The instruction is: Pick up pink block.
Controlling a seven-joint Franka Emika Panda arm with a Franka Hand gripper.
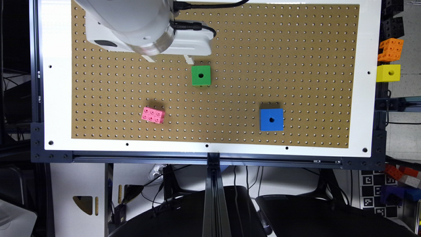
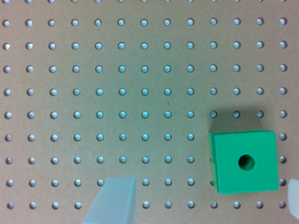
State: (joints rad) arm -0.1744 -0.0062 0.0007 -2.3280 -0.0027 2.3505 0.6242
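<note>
The pink block (image 1: 153,115) lies flat on the brown pegboard (image 1: 296,39) of the desk, slightly turned against the rows of holes, its top showing small cubes with round holes. Taking the green cube (image 1: 201,75) as landmark: the pink block sits well apart from it, toward the exterior view's left and nearer the desk's front edge, with bare pegboard between them. A blue cube (image 1: 271,119) with one hole stands well apart from the green cube on the other side, toward the exterior view's right and also nearer the front edge. Off the pegboard, past the white border (image 1: 366,98) at the exterior view's right, an orange multi-cube block (image 1: 390,49) and a yellow cube (image 1: 388,73) sit one beside the other, far from the green cube. The tool (image 1: 167,59) hangs above the board just beside the green cube, toward the exterior view's left and the far edge, with the white arm body (image 1: 131,23) and a black cable (image 1: 197,28) over it. In the wrist view the green cube (image 2: 244,161) lies between the two pale fingertips (image 2: 114,200), close to the one at the picture's edge, and the jaws stand wide apart, holding nothing. Nothing rests on or against the pink block, and its top is uncovered.
</note>
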